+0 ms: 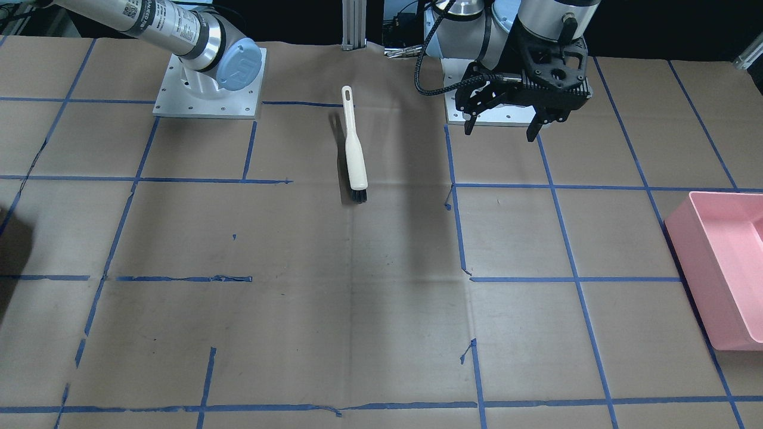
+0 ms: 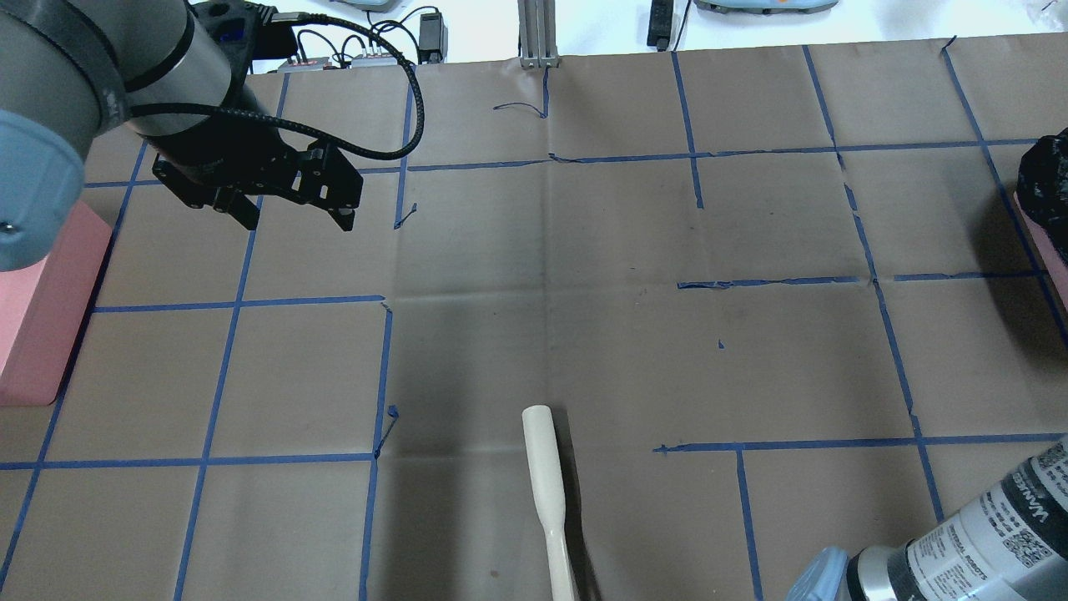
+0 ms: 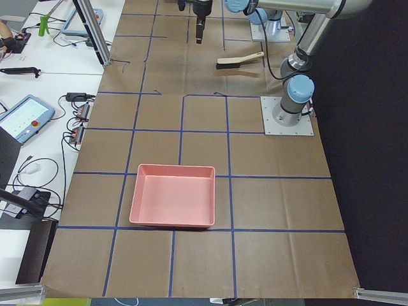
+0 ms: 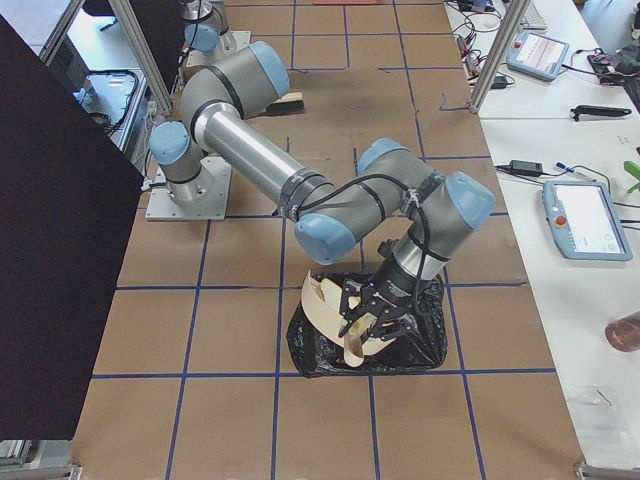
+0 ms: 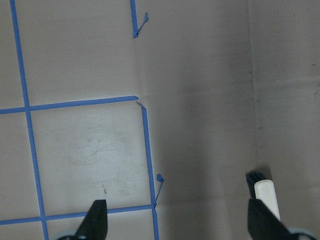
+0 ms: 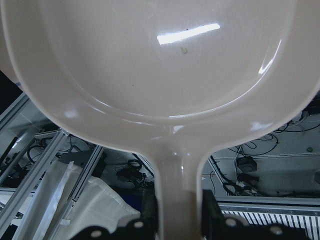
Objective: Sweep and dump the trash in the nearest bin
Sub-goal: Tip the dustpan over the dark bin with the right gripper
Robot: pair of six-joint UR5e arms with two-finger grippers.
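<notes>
— Where's the rubbish?
— I can't tell; the black-bagged bin (image 4: 425, 350) sits under a tilted cream plastic dustpan (image 4: 322, 300); the right gripper (image 6: 177, 215) clamps its handle; the left gripper (image 1: 501, 128) hangs spread, empty; the cream black-bristled brush (image 1: 354, 152) lies loose.

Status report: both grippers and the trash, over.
Left gripper open, empty, above table. Right gripper shut on dustpan over black-bagged bin. No trash visible on table; brush lies loose mid-table.

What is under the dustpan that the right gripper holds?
A black bag lies right below the tilted dustpan. What is inside the bag cannot be seen: the dustpan and the right gripper cover its middle.
</notes>
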